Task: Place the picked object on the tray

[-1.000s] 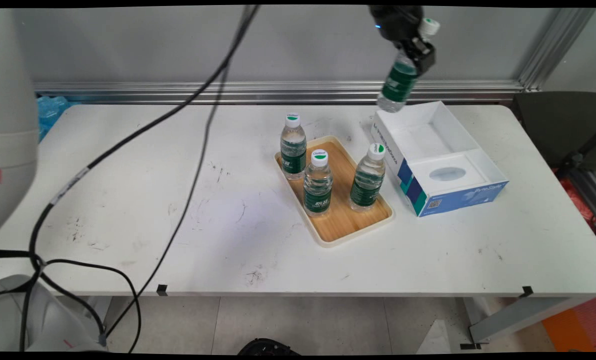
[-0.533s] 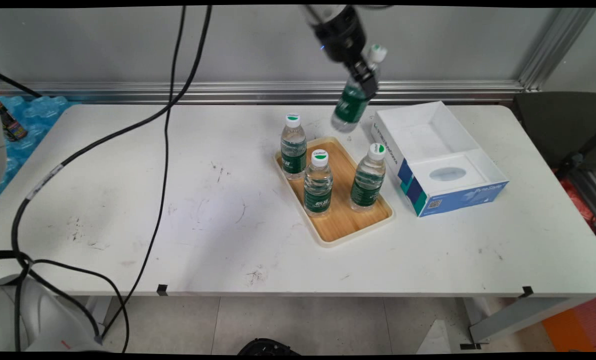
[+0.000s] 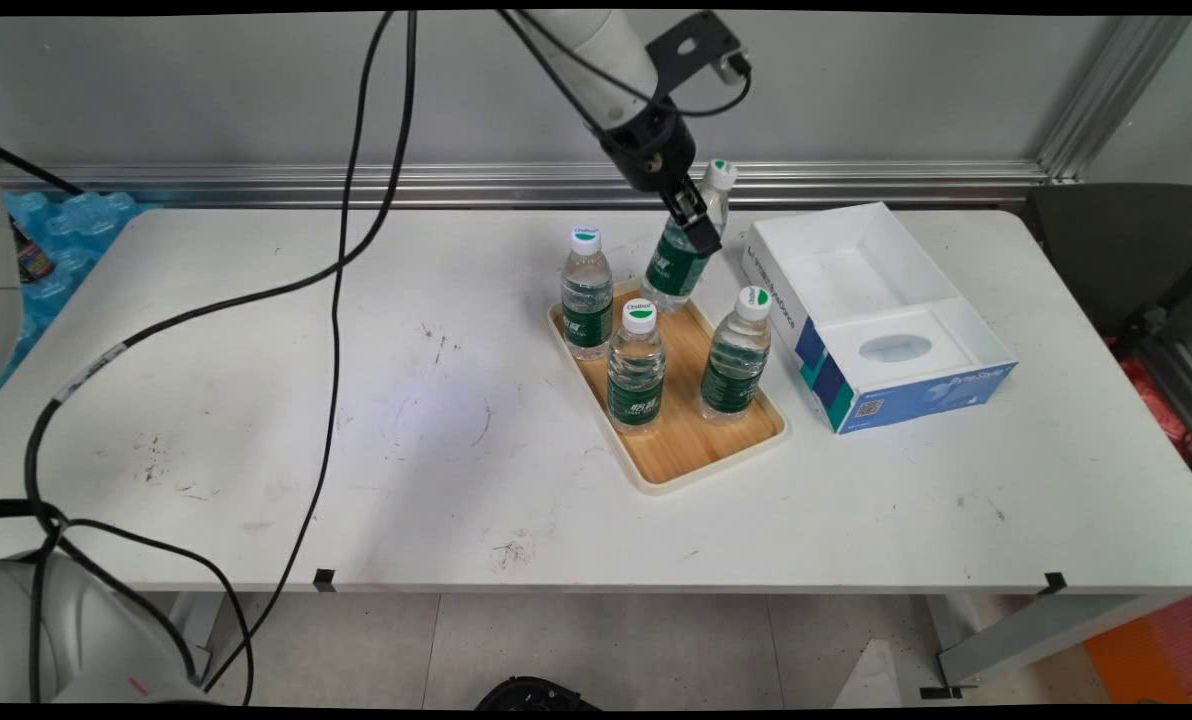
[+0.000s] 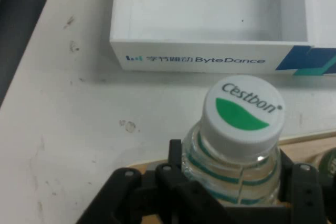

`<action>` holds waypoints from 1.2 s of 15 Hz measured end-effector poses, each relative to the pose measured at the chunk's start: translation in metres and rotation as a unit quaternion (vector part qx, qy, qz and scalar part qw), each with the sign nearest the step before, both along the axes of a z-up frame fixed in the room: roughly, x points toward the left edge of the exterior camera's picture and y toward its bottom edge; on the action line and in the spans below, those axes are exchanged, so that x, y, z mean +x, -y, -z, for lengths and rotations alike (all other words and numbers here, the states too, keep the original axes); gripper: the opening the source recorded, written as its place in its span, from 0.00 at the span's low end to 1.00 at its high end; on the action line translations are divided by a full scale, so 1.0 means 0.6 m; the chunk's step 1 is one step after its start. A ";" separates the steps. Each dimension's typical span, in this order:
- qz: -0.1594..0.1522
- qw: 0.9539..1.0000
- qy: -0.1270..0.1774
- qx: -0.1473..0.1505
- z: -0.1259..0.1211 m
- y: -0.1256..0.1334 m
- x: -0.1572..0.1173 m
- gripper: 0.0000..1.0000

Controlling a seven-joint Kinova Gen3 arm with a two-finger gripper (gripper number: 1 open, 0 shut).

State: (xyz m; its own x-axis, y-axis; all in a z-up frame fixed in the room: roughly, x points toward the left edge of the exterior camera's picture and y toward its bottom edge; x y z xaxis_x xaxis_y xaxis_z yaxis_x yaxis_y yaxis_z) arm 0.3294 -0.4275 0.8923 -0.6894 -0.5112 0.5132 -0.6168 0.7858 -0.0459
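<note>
1. grasping a water bottle [image 3: 684, 250] in my end effector [image 3: 694, 222], fingers clamped on its body just under the neck; in the hand view the end effector [image 4: 231, 182] brackets the bottle [image 4: 239, 150] from both sides.
2. the bottle hangs tilted, white and green cap [image 3: 721, 172] up and toward the wall, base low over the far end of the wooden tray [image 3: 686, 440].
3. i cannot tell whether its base touches the tray.
4. three more bottles stand upright on that tray: one at the far left corner [image 3: 587, 295], one in the middle [image 3: 636, 368], one along the right side [image 3: 738, 355].
5. the held bottle sits between the far-left bottle and the open white box [image 3: 876, 310], which lies on the worktop [image 3: 356, 400] just right of the tray.
6. in the hand view the box wall [image 4: 210, 59] with its printed lettering lies beyond the cap [image 4: 244, 111], and a strip of the tray's rim [image 4: 310, 139] shows beside the bottle.
7. black cables [image 3: 341, 250] hang from my arm over the left side of the worktop.
</note>
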 end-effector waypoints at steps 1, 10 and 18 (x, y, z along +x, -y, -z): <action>0.004 1.000 -0.002 -0.001 0.012 0.002 0.003 0.00; 0.034 0.999 -0.021 -0.024 0.085 0.014 0.026 0.00; 0.028 0.998 -0.044 -0.041 0.100 0.011 0.056 1.00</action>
